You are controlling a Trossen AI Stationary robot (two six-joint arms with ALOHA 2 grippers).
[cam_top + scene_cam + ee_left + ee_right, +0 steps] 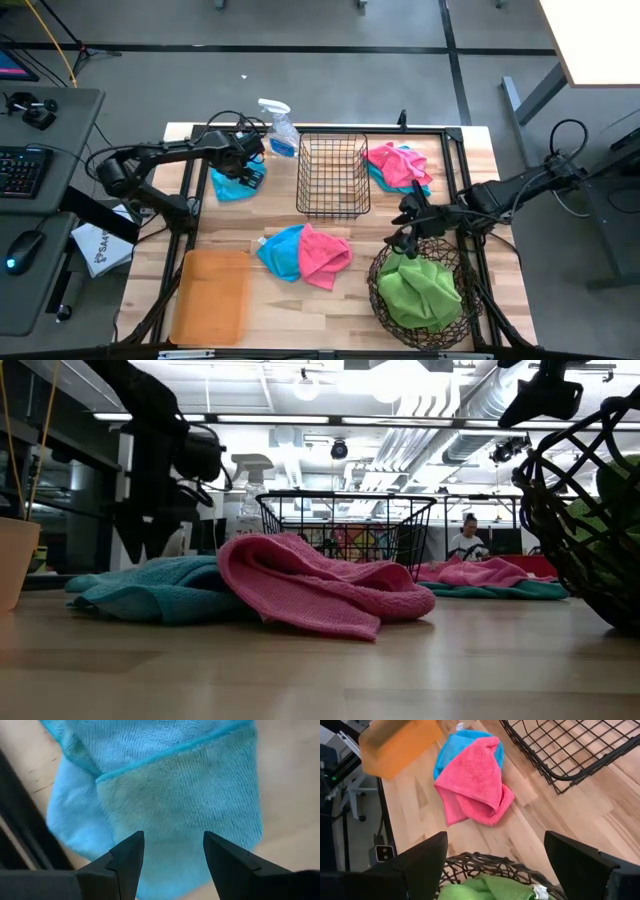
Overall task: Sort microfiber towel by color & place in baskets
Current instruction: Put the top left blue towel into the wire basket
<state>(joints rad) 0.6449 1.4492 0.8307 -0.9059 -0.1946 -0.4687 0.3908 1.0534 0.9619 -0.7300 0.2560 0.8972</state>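
A teal towel [236, 184] lies flat at the table's far left, and my left gripper [247, 166] hangs over it, pointing down. Its open fingers stand above the cloth [175, 785]. My right gripper [407, 232] is open over the far rim of the round woven basket [378, 285], where a green towel [420, 290] lies bunched [480, 890]. At the table's middle a pink towel [325, 255] lies partly over a teal one [282, 250]. Another pink towel [392, 160] lies on a teal one [418, 184] at the far right.
The black wire basket [333, 175] stands at the far middle, between the two arms. The orange tray [212, 295] sits at the near left corner. A clear spray bottle [280, 130] stands by the far edge next to my left gripper. Bare wood shows at the near middle.
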